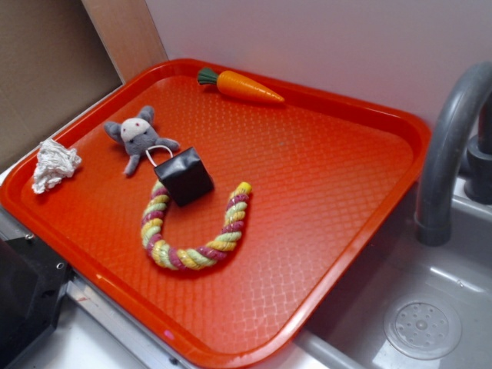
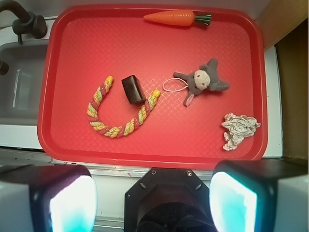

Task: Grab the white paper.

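A: Starting nearest, what is the tool [image 2: 153, 193] doing?

B: In the wrist view its two fingers [image 2: 72, 203] stand wide apart at the bottom edge, released, with nothing between them. It hangs high above the near rim of the red tray [image 2: 145, 154], outside it.

A: So nothing is grabbed yet?

B: No. I judge the task barely begun: approach, descent and closing are all left.

A: Where is the white paper [image 2: 238, 128]?

B: Lying crumpled on the tray floor in the near right corner as the wrist camera sees it, close to the rim and untouched. The exterior view shows it at the tray's left edge [image 1: 54, 164].

A: And beyond it?

B: The grey plush mouse [image 2: 203, 80] lies just past the paper, apart from it. Toward the middle, a dark block [image 2: 133, 89] sits between the arms of a curved rope toy [image 2: 118, 129]. Farthest off, a toy carrot [image 2: 176, 18] lies by the far rim.

A: Any obstacle?

B: The paper lies clear of the others; the rim beside it may crowd one finger.
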You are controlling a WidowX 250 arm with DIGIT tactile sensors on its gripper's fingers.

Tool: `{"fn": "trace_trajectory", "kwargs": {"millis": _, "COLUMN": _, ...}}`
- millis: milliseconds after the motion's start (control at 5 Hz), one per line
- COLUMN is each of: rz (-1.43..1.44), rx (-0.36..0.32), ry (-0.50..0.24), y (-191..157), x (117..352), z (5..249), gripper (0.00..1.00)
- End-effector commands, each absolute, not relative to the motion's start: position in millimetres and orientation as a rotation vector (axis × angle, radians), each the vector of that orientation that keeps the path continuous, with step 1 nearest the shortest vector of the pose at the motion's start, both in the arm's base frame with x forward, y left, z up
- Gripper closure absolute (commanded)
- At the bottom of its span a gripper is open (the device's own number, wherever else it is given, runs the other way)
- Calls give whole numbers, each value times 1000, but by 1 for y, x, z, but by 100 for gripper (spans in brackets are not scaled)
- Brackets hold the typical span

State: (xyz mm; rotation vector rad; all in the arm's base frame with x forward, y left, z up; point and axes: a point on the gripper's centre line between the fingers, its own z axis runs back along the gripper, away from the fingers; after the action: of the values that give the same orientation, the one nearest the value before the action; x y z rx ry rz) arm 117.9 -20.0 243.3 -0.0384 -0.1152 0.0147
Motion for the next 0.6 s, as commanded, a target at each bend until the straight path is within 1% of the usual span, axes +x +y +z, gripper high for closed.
{"fn": "trace_trajectory", "kwargs": {"millis": 0, "rz": 15, "rx": -38, "ry": -115, "y": -20, "x": 118, "z": 243, "gripper": 0}}
{"fn": "trace_trajectory", "kwargs": {"millis": 200, "rz": 269, "rx": -73, "ry": -65, "y": 0, "x": 141, "z": 214, "gripper": 0}}
{"fn": "trace_trajectory", "kwargs": {"millis": 400, "rz": 496, "rx": -88, "ry": -71, "y": 28, "x": 153, "z": 196, "gripper": 0}}
